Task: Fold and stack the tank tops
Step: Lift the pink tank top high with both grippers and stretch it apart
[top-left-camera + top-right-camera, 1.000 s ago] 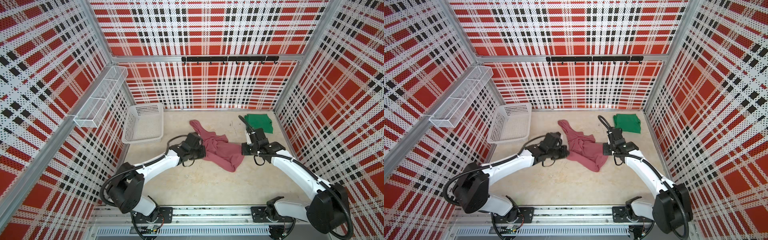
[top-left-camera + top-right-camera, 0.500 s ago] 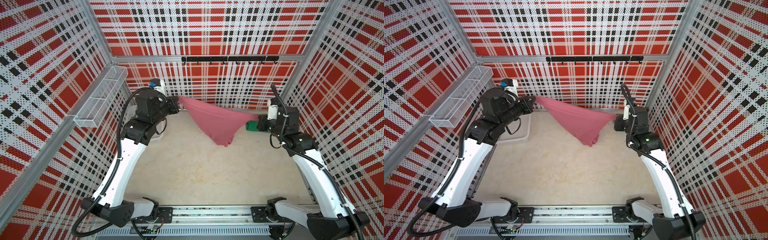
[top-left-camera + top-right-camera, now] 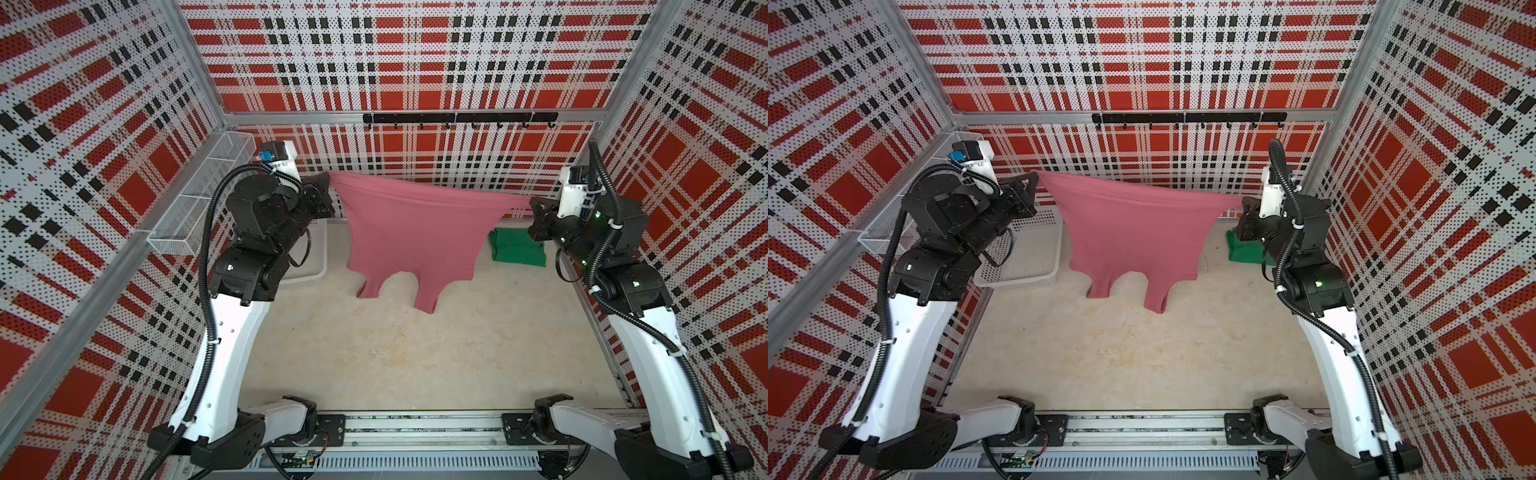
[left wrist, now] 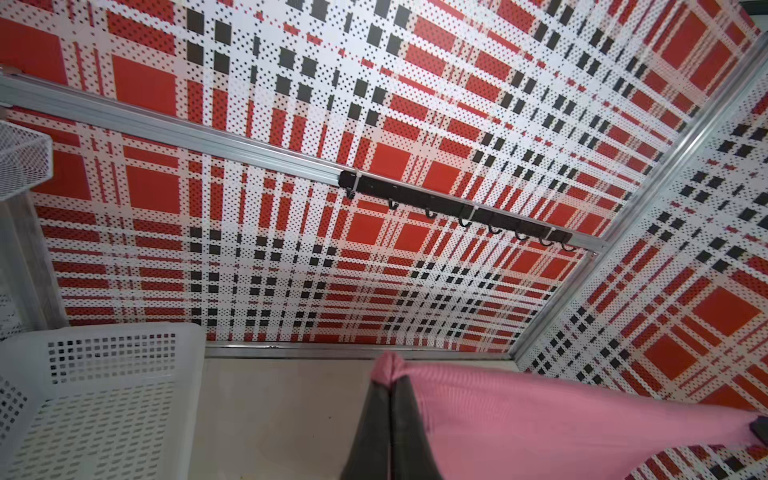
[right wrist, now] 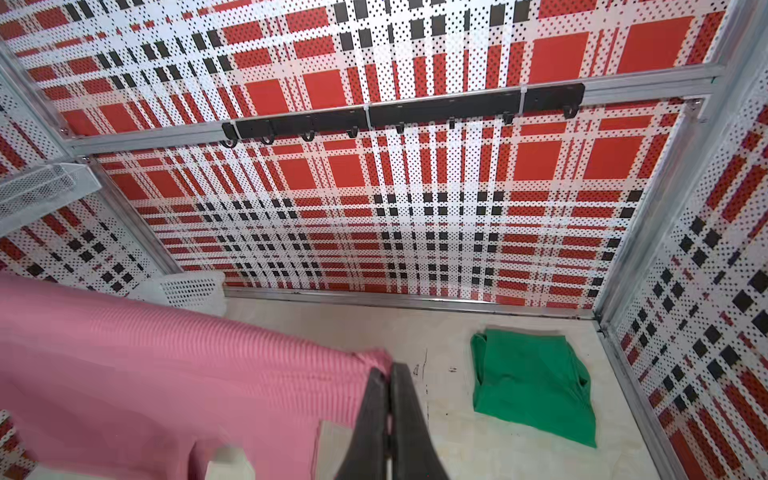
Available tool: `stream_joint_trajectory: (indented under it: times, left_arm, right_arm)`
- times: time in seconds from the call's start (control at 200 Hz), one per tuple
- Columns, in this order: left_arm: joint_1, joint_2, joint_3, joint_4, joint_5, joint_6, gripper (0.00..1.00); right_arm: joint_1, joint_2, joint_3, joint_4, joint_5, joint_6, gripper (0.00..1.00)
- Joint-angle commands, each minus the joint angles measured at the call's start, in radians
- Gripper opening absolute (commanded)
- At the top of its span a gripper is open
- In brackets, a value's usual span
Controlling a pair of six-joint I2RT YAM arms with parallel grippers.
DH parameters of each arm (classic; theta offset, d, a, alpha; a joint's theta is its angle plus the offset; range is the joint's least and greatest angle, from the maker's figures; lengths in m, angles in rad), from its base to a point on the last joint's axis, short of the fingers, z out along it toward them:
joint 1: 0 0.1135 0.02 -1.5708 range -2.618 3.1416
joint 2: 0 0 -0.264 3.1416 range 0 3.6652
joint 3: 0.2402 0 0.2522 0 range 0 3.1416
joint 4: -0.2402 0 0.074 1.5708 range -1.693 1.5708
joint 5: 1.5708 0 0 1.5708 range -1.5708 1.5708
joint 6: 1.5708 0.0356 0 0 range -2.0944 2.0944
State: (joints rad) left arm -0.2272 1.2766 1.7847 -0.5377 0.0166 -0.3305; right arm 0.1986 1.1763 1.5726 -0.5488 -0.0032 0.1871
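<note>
Two tank tops in the cell. The pink tank top (image 3: 411,232) is up in the air, strung between both arms over the back half of the table (image 3: 415,353), in front of the plaid rear wall. The left gripper (image 3: 326,183) is clamped on one upper corner and the right gripper (image 3: 535,206) on the other. Both wrist views show the jaws pinched tight, with a nub of pink fabric bunched at the tips.

The upper edge runs nearly straight between the grips, and its right end sits a little lower in both top views. The top hangs upside down: hem on top, body tapering downward, two shoulder straps dangling lowest with the neckline arch between them. The straps sit low over the table; can't tell if they touch it. Colour is dusty rose. The fabric is a fine ribbed knit, mostly smooth, with a few pull lines fanning from each grip.

The green tank top (image 3: 517,249) lies on the table in the far right corner by the rear wall. It sits below the right gripper, which partly hides it in both top views. The right wrist view shows it folded into a rough rectangle: bright green, flat, soft creases, clear of the pink one.

A white perforated basket (image 3: 316,257) sits far left on the table, behind the left arm.
</note>
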Motion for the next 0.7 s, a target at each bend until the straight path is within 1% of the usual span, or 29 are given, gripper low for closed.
stream_joint_trajectory:
  times: [0.0, 0.165, 0.346, 0.461, 0.576, 0.697]
  left_arm:
    - [0.057, 0.053, -0.009, 0.062, 0.024, 0.021, 0.00]
    - [0.100, 0.124, 0.032, 0.079, 0.070, 0.025, 0.00]
    - [0.115, 0.150, 0.070, 0.077, 0.083, 0.036, 0.00]
    - [0.118, 0.137, 0.090, 0.066, 0.085, 0.046, 0.00]
    - [0.127, 0.106, 0.097, 0.045, 0.062, 0.066, 0.00]
    - [0.134, 0.061, 0.096, 0.013, 0.094, 0.073, 0.00]
  right_arm:
    - [-0.027, 0.055, 0.019, 0.035, 0.013, -0.042, 0.00]
    - [-0.048, 0.126, 0.076, 0.040, -0.010, -0.058, 0.00]
    - [-0.052, 0.131, 0.115, 0.028, -0.001, -0.077, 0.00]
    - [-0.053, 0.104, 0.129, 0.013, 0.004, -0.083, 0.00]
    - [-0.053, 0.052, 0.135, -0.008, 0.019, -0.086, 0.00]
    - [-0.053, -0.006, 0.139, -0.038, 0.012, -0.079, 0.00]
